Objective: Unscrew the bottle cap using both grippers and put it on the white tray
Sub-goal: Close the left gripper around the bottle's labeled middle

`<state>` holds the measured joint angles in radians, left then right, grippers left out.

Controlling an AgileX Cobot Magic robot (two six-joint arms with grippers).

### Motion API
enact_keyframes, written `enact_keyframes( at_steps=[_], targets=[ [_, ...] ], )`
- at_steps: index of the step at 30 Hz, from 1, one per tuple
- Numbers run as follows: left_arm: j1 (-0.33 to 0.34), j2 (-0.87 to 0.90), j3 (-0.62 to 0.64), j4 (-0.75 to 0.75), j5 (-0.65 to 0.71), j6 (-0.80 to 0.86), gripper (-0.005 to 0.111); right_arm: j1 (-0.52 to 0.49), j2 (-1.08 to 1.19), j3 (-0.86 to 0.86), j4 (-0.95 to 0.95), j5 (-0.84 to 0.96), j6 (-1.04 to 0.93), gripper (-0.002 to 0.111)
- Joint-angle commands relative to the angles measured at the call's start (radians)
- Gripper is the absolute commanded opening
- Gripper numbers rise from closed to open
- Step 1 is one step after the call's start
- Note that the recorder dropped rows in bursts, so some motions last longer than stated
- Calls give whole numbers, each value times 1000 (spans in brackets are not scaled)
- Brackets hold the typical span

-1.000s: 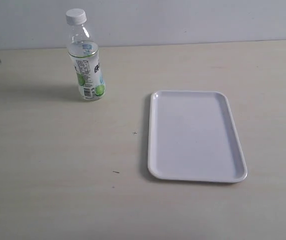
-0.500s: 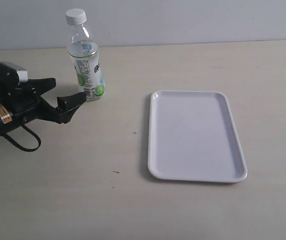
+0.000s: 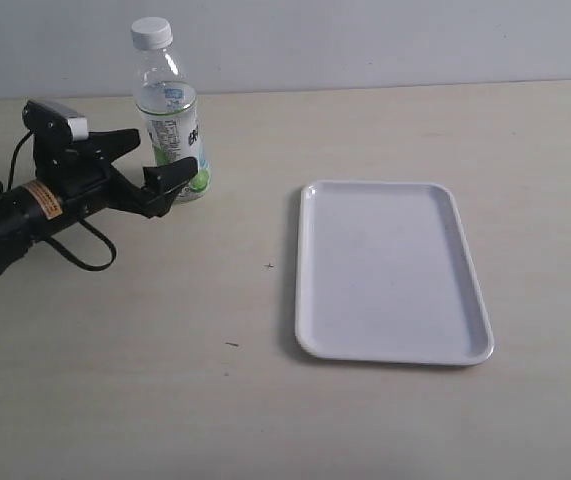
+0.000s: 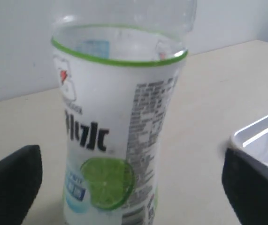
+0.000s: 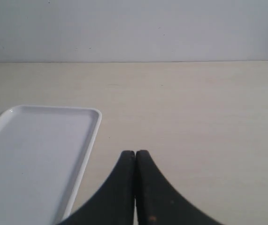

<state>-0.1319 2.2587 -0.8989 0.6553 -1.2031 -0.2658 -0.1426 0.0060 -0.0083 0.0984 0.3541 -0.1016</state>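
The bottle (image 3: 172,125) stands upright at the back left of the table, with the white bottle cap (image 3: 152,32) screwed on top. My left gripper (image 3: 157,158) is open at the bottle's lower half, its jaws wide on either side without touching. The left wrist view shows the lime label of the bottle (image 4: 117,126) close up between the two black fingers (image 4: 12,183); the cap lies outside that view. The white tray (image 3: 390,270) lies flat to the right with nothing on it. My right gripper (image 5: 135,153) is shut on nothing beside the tray (image 5: 35,150) and does not show in the exterior view.
A black cable (image 3: 83,255) loops from the left arm above the table. A corner of the tray (image 4: 260,136) shows past the left gripper's finger. A pale wall (image 3: 365,40) runs along the table's far edge.
My left arm has come in from the left edge to the bottle, and its jaws have opened wide around the lower part. The bottle, tray and right gripper have not moved.
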Motion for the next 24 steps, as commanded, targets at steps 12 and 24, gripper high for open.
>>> enact_keyframes(
  at_steps=[12, 24],
  targets=[
    [-101, 89, -158, -120, 169, -2, 105, -3, -6, 2, 3, -5, -1, 0],
    [-101, 138, -185, -136, 117, 8, 105, -3, -6, 2, 3, -9, 2, 0]
  ],
)
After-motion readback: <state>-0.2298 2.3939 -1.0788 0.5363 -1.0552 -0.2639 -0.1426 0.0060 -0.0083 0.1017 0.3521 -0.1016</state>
